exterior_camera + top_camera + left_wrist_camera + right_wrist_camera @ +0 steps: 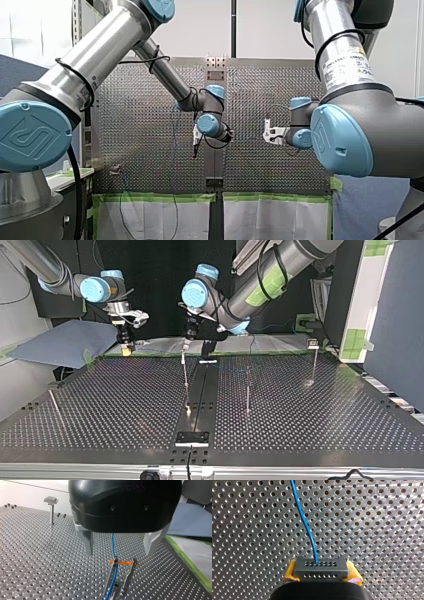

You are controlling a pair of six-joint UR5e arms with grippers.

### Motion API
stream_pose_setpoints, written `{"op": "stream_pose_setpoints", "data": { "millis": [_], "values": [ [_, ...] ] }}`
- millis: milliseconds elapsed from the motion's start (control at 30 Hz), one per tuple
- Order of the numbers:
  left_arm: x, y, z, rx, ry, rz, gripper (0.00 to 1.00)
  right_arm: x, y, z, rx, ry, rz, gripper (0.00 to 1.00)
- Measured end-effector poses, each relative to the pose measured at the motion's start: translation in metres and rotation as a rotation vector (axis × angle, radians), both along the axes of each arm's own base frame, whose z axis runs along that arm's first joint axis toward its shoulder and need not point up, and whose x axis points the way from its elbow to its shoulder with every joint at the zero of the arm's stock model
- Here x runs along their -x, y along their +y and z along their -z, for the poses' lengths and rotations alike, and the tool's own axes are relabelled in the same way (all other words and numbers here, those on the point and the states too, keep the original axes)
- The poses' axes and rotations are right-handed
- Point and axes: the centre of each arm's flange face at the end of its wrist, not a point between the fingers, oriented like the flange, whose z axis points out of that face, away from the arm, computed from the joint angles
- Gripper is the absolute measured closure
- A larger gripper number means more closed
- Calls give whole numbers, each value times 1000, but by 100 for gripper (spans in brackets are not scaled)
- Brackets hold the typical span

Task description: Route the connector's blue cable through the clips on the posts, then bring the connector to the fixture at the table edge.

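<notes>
Right gripper (321,573): yellow pads (290,574) are clenched on the dark connector (321,566), one at each end. Holding the housing by its ends leaves the holed face free, so the blue cable (308,532) exits unpinched and runs off ahead over the perforated table (387,517). In the top view this gripper hangs at the far left, apart from the posts (247,390). Judged: this leaves the cable's length free for routing.

Left gripper (118,553): metal fingers (87,542) are spread and grasp nothing. They straddle the clip (122,566) on one post. The cable passes between the fingers and down along one prong, beside the orange band (124,562). Judged: the cable sits in or at this first clip, and the open fingers are placed to guide or re-grip it.

Counts:
- Connector 1, blue cable 1, grippers 2.
- Posts in the top view 4: one under the left gripper, one to its right, one far right, one near left.
- Fixture (191,438) 1, at the near edge, centre. The connector is well apart from it, not yet delivered.
</notes>
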Motion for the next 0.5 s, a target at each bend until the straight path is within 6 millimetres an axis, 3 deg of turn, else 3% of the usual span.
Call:
{"op": "stream_pose_setpoints", "data": {
  "millis": [300,500],
  "values": [
    [3,-2,0,-3,5,6,0,-1,0,0,-2,-4,-11,100],
    [18,1,-7,-12,11,16,0,-1,0,0,-4,-7,-11,100]
  ]
}}
